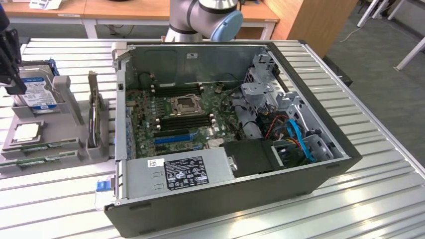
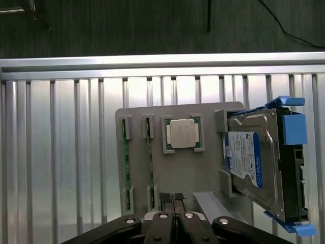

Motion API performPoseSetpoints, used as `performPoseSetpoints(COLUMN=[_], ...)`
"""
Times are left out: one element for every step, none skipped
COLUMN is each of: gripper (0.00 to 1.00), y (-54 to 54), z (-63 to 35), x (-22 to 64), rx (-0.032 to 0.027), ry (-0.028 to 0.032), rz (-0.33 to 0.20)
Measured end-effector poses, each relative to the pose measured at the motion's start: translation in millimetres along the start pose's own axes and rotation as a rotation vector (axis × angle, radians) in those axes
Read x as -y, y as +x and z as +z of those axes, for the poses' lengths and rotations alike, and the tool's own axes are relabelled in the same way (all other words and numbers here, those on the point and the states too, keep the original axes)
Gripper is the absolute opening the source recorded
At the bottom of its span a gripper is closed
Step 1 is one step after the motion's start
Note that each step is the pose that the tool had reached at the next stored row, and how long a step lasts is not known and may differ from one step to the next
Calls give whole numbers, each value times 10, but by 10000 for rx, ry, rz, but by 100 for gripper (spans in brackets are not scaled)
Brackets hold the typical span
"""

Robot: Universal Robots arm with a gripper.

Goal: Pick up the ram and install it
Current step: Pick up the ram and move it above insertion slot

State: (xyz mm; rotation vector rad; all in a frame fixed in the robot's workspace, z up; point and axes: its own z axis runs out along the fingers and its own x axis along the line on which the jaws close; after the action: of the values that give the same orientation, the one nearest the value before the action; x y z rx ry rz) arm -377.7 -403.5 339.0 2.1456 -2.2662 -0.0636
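Note:
Two ram sticks, thin green boards, lie side by side in slots of the grey holder tray (image 2: 203, 168): one ram stick (image 2: 125, 165) and a second ram stick (image 2: 150, 162). In the exterior view the ram (image 1: 41, 148) lies at the tray's near end. My gripper (image 2: 171, 199) hangs above the tray, its fingers pressed together with nothing between them, the tips close to the end of the second stick. In the exterior view the gripper (image 1: 17, 84) is a dark shape at the far left, over the hard drive. The open computer case (image 1: 312, 179) shows the motherboard's memory slots (image 1: 182, 122).
The tray also holds a square silver processor (image 2: 183, 133) and a hard drive (image 2: 254, 162) in a blue bracket. An upright card (image 1: 96, 119) stands between tray and case. A power supply (image 1: 179, 172) and drive cage (image 1: 265, 99) fill the case's near and right sides. The table is ribbed metal.

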Motion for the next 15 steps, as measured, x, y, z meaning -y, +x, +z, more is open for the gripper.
performPoseSetpoints(gripper=[10, 10, 10, 10, 10, 11, 11, 16, 23, 23, 30, 30, 30, 30, 30], y=[0, 0, 0, 0, 0, 0, 0, 0, 0, 0, 0, 0, 0, 1, 5], z=[0, 1, 1, 1, 1, 1, 1, 1, 1, 1, 1, 1, 1, 1, 3], x=[0, 0, 0, 0, 0, 0, 0, 0, 0, 0, 0, 0, 0, 0, 0], rx=[0, 1, 0, 1, 1, 1, 1, 1, 1, 1, 1, 1, 1, 1, 3], ry=[0, 0, 1, 1, 1, 1, 1, 1, 1, 1, 1, 1, 1, 1, 4], rz=[0, 0, 0, 0, 0, 0, -1, 0, 0, 0, 0, 0, 0, 1, 0])
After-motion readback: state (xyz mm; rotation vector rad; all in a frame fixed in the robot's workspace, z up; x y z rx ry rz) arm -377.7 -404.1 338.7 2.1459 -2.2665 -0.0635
